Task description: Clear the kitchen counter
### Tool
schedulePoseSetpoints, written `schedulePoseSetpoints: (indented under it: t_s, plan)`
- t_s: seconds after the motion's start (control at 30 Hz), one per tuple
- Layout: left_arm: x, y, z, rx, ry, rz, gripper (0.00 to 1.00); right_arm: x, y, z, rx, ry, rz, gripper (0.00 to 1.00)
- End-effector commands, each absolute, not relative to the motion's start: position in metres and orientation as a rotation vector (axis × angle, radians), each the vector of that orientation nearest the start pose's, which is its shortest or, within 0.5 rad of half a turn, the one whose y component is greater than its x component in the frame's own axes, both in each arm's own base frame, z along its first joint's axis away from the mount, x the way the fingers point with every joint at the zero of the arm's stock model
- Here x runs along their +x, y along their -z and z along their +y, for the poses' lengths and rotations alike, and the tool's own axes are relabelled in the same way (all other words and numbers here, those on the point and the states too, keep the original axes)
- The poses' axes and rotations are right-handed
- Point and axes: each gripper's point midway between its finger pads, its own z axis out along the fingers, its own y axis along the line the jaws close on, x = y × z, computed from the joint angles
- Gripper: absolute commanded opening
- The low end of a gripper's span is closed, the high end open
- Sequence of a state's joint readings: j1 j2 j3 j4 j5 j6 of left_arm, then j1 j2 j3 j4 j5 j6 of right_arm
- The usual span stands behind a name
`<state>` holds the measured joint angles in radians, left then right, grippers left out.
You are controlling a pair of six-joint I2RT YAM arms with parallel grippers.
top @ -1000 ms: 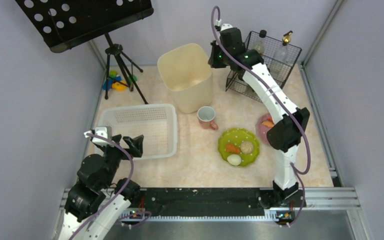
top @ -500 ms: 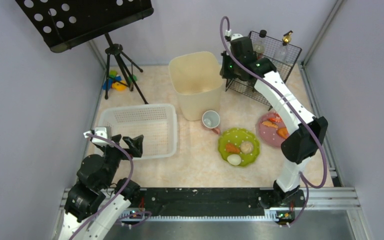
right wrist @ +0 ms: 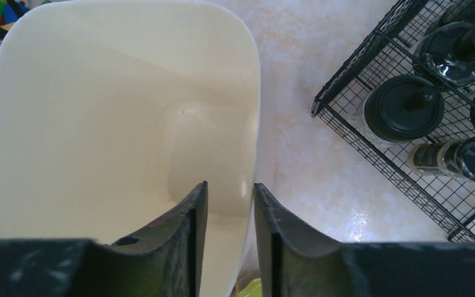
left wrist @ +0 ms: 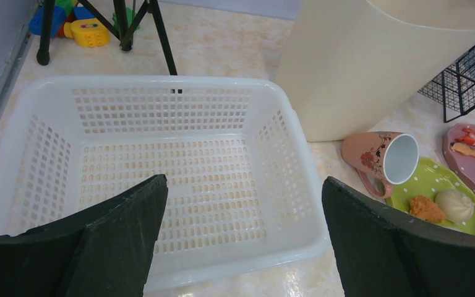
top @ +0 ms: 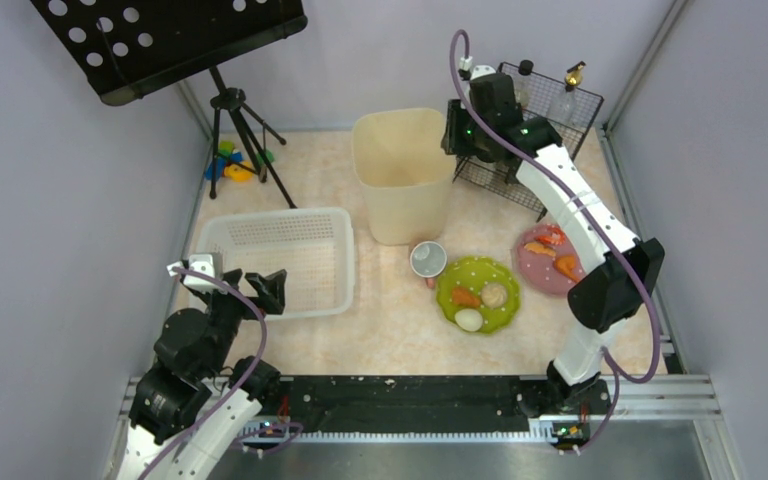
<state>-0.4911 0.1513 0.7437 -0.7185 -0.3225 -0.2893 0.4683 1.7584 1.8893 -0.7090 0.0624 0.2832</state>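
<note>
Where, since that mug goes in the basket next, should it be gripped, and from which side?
The mug lies on its side, mouth open toward the arms, so probably pinch the rim from above on the near side, one finger inside. The bin crowds its far side, and the handle lies low by the counter, hard to get under.

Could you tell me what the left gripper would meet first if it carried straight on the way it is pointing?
Most likely the bin or the back wall: the left gripper, jaws wide open, points nearly level, well above the white basket, though depth is hard to judge.
</note>
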Motion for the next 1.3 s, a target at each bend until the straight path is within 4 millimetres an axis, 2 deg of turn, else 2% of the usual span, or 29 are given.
schedulePoseSetpoints:
  t_s: [0.0, 0.13, 0.33, 0.5, 0.67, 0.83, 0.87, 0.97, 1.03, 1.27]
  plan:
    - [0.173, -0.274, -0.040, -0.080, 0.311, 1.682, 0.99, 0.444, -0.320, 0.225, -0.146, -0.408, 2.080, 0.39]
    - [0.172, -0.275, -0.040, -0.082, 0.312, 1.678, 0.99, 0.443, -0.324, 0.223, -0.138, -0.405, 2.068, 0.57]
    - [0.171, -0.275, -0.040, -0.079, 0.316, 1.673, 0.99, 0.430, -0.342, 0.211, -0.110, -0.390, 2.026, 0.65]
    - [0.170, -0.277, -0.040, -0.078, 0.323, 1.664, 0.99, 0.398, -0.358, 0.190, -0.074, -0.394, 1.956, 0.67]
    - [0.170, -0.277, -0.041, -0.075, 0.328, 1.662, 0.99, 0.354, -0.358, 0.171, -0.060, -0.433, 1.903, 0.68]
    - [0.170, -0.277, -0.042, -0.071, 0.329, 1.663, 0.99, 0.304, -0.336, 0.169, -0.144, -0.547, 1.899, 0.69]
    - [0.170, -0.278, -0.042, -0.071, 0.330, 1.662, 0.99, 0.294, -0.322, 0.172, -0.175, -0.583, 1.916, 0.69]
    - [0.170, -0.277, -0.042, -0.070, 0.328, 1.666, 0.99, 0.272, -0.298, 0.177, -0.227, -0.657, 1.924, 0.69]
    - [0.170, -0.277, -0.042, -0.073, 0.328, 1.665, 0.99, 0.264, -0.281, 0.182, -0.259, -0.698, 1.925, 0.69]
    - [0.170, -0.277, -0.041, -0.075, 0.325, 1.666, 0.99, 0.257, -0.232, 0.195, -0.284, -0.768, 1.918, 0.68]
